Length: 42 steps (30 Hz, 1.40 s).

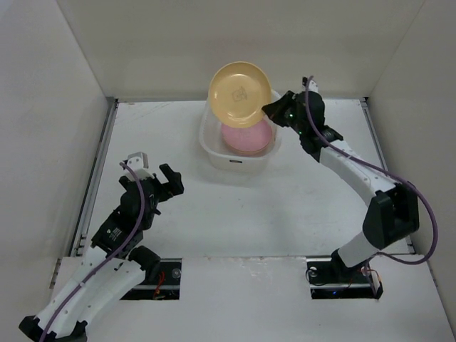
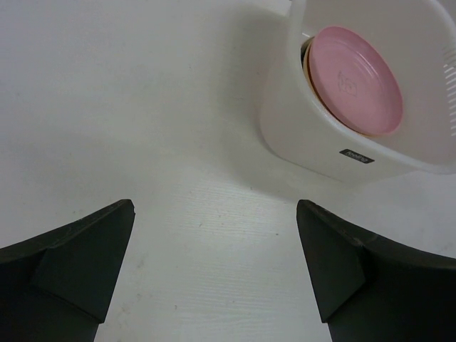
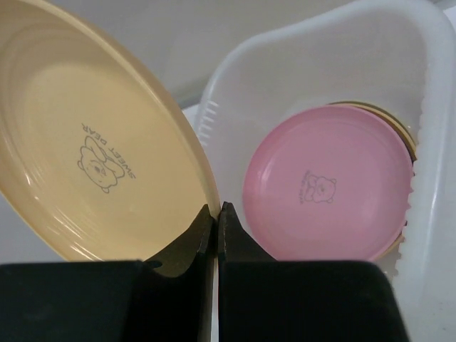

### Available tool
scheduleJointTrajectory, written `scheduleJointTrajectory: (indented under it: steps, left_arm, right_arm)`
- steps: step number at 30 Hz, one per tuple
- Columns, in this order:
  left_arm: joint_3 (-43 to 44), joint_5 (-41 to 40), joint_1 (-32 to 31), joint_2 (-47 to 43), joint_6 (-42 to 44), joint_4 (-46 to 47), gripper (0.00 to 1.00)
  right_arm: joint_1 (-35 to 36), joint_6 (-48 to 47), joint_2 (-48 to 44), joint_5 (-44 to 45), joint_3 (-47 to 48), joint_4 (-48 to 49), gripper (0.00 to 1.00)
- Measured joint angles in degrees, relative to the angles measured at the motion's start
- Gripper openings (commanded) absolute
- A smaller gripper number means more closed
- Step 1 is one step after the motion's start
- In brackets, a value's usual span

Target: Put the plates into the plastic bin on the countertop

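My right gripper (image 1: 269, 108) is shut on the rim of a yellow-orange plate (image 1: 239, 93) and holds it tilted up above the back of the plastic bin (image 1: 214, 151). In the right wrist view the fingers (image 3: 229, 231) pinch that plate's (image 3: 78, 157) edge. Inside the bin (image 3: 434, 235) a pink plate (image 3: 328, 185) lies on top of a stack; a yellow rim shows under it. The pink plate (image 2: 354, 80) and bin (image 2: 299, 135) also show in the left wrist view. My left gripper (image 1: 153, 173) is open and empty, well above the countertop (image 1: 299, 206), left of the bin.
White walls (image 1: 50, 121) bound the countertop on the left, back and right. A metal rail (image 1: 96, 178) runs along the left edge and another (image 1: 375, 135) along the right. A purple cable (image 1: 420, 206) loops off the right arm.
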Motion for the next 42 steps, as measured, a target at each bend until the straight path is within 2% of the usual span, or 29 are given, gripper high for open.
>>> scheduleJointTrajectory:
  steps: [5, 13, 17, 20, 24, 26, 31, 34, 35, 38, 42]
  left_arm:
    - [-1.92, -1.86, -1.03, -1.29, -1.31, -1.55, 1.0]
    - [-2.75, -3.34, -2.16, -1.4, -2.19, -2.67, 1.0]
    - [-2.93, -3.63, -2.16, -1.42, -2.32, -2.91, 1.0]
    - [-2.99, -3.82, -2.16, -1.4, -2.32, -2.91, 1.0]
    - [-3.19, -4.0, -2.14, -1.14, -2.32, -2.89, 1.0]
    - [-3.48, -4.02, -2.12, -1.09, -2.34, -2.89, 1.0]
    - [-3.8, -4.44, -2.12, -0.81, -2.36, -2.91, 1.0]
    - [-3.82, -4.92, -2.19, -0.76, -2.38, -2.91, 1.0]
    - [-3.85, -5.11, -2.27, -0.72, -2.4, -2.91, 1.0]
    - [-3.96, -5.57, -2.51, -0.13, -2.56, -2.89, 1.0]
    - [-5.22, -6.05, -2.54, 0.87, -3.04, -2.51, 1.0]
  right_arm:
    - [4.61, -7.34, 7.15, 7.32, 6.23, -6.93, 0.02]
    - [4.94, -14.01, 17.14, 16.44, 14.75, -15.91, 0.03]
    - [5.07, -15.72, 19.21, 18.75, 17.18, -18.82, 0.08]
    - [5.31, -16.35, 19.76, 19.85, 18.05, -20.5, 0.17]
    - [5.79, -16.52, 19.8, 21.14, 18.21, -21.24, 0.4]
    - [5.86, -16.63, 19.8, 21.73, 18.21, -21.51, 0.46]
    - [5.97, -17.25, 19.74, 22.86, 18.21, -21.42, 0.69]
    - [6.56, -17.99, 18.82, 24.11, 17.97, -21.38, 0.79]
    - [6.93, -18.36, 17.97, 24.61, 17.55, -21.31, 1.0]
    - [8.7, -20.26, 12.87, 26.47, 14.58, -21.24, 1.0]
    - [12.61, -23.19, 0.28, 31.17, 6.97, -19.1, 1.0]
